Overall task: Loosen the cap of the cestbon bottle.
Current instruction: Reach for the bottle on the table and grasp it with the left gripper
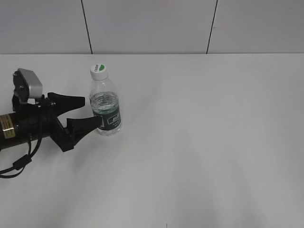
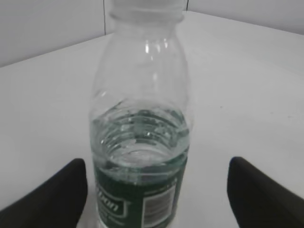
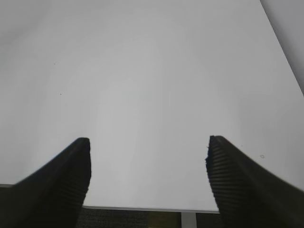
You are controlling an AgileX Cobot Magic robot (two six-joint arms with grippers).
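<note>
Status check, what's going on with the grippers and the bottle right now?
Left gripper open, just short of the bottle. Right gripper open over bare table. Cap still on. Nothing in the way.

This looks like a robot test room or a laboratory, not a home. A plain white table point(image 1: 213, 142) fills almost the whole exterior view, and behind it stands a wall of light grey panels point(image 1: 147, 26) with thin dark seams between them. The only things on the table are a water bottle and a black robot arm point(image 1: 28, 126) with a small silver camera point(image 1: 28, 84) on its wrist. The light is even and without colour, as in a work space.
</note>
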